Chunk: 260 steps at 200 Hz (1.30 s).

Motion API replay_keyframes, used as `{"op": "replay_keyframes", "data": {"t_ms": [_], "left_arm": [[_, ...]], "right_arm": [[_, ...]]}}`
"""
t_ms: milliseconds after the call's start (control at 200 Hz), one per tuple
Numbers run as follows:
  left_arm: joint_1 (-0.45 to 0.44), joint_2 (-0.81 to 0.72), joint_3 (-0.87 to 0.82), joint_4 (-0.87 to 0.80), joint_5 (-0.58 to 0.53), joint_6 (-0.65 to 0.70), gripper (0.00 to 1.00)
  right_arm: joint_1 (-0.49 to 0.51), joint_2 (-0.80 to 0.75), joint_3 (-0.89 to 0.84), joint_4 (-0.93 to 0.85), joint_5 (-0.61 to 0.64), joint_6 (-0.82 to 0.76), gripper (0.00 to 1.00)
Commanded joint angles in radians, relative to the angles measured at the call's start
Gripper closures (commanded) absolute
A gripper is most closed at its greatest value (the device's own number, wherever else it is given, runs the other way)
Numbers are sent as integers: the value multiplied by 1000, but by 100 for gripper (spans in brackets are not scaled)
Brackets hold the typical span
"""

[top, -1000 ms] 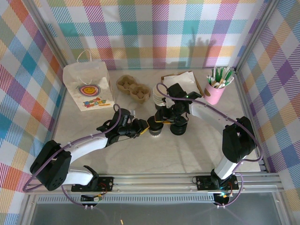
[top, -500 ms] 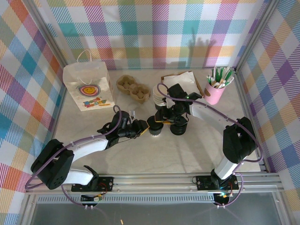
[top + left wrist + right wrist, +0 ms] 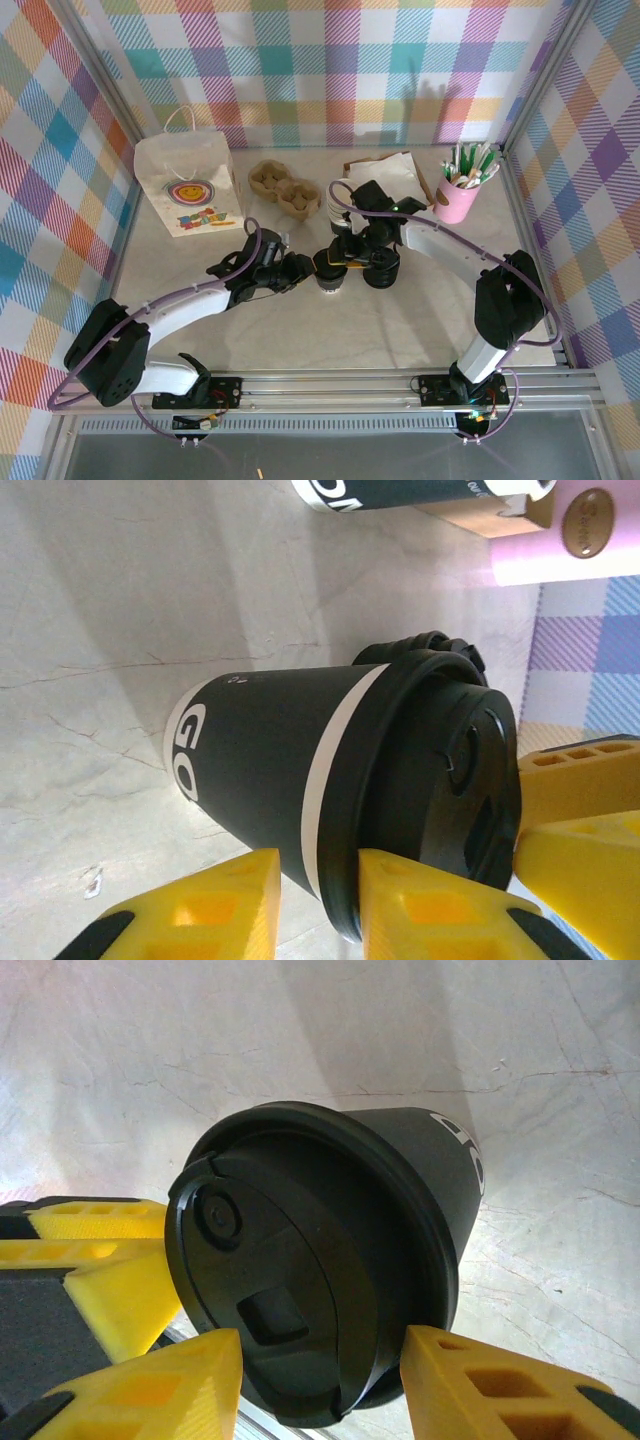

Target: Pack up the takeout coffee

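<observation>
Takeout coffee (image 3: 330, 1260) stands upright, clasped in the right tool (image 3: 320, 1360).

Printed in bold white capitals near the base of the dark paper cup with a white band and a round black plastic lid (image 3: 260, 770): "GO", cut short by the curve of the wall. On a second dark cup (image 3: 400, 492) at the top edge of the left wrist view, white letters, seemingly "ON". On the pink cup (image 3: 600, 562), a round brown label (image 3: 585, 522) with cursive script, illegible. On the white paper bag with handles (image 3: 165, 168), a round emblem of coloured rings above multicoloured lettering, too small to read.
</observation>
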<state>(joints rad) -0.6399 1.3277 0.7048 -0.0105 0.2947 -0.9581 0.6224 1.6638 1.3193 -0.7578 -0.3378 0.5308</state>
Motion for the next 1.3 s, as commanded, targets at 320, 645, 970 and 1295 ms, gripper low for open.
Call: {"op": "replay_keyframes", "data": {"t_ms": [320, 645, 970, 1295], "left_arm": [[-3, 29, 88, -169, -53, 56, 74], [-2, 8, 116, -211, -77, 78, 71], [-3, -49, 119, -250, -112, 90, 69], [-2, -103, 115, -259, -130, 93, 67]], "right_arm": [[20, -7, 43, -87, 80, -48, 51], [38, -45, 51, -90, 137, -57, 49], [66, -68, 65, -103, 186, -113, 48], [76, -107, 66, -26, 133, -403, 38]]}}
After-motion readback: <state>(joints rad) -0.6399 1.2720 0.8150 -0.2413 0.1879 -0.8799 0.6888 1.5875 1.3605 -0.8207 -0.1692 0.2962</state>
